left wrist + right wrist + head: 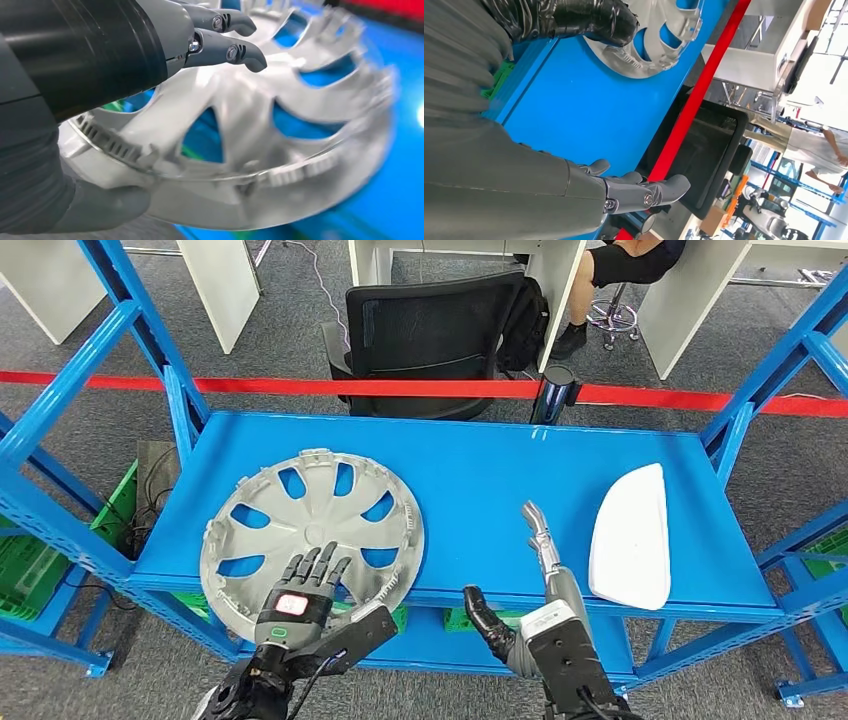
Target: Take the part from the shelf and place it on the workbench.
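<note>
Two candidate parts sit on the blue metal shelf [480, 480]: a round silver-grey plastic wheel cover [312, 532] and a white curved plastic panel [632, 532] well to its right, near the shelf's right end. The step in hand looks like the grasp on the wheel cover.

Left hand [305, 592] is at the cover's near rim, which overhangs the shelf's front edge. Its fingers [235, 50] lie spread over the spoked face, and the thumb [107, 207] is above the rim. So it is not yet a pinch across the rim; the hand is still open, with no grip on the cover.

Right hand [520, 610] is right of the cover, clear of it, fingers apart, holding nothing.

To do this well, my read:
- Close thumb and fingers onto the rim before lifting; the rim is thin with clips and slots, so seat on a solid spoke root, not a clip.
- The cover is wide and light and will lever about a one-sided grip. Slide it towards the front edge, then lift level.
- Bring the right hand to the cover's right rim for support if it sags.
- Clear the blue upright left of the cover on the way out.
</note>
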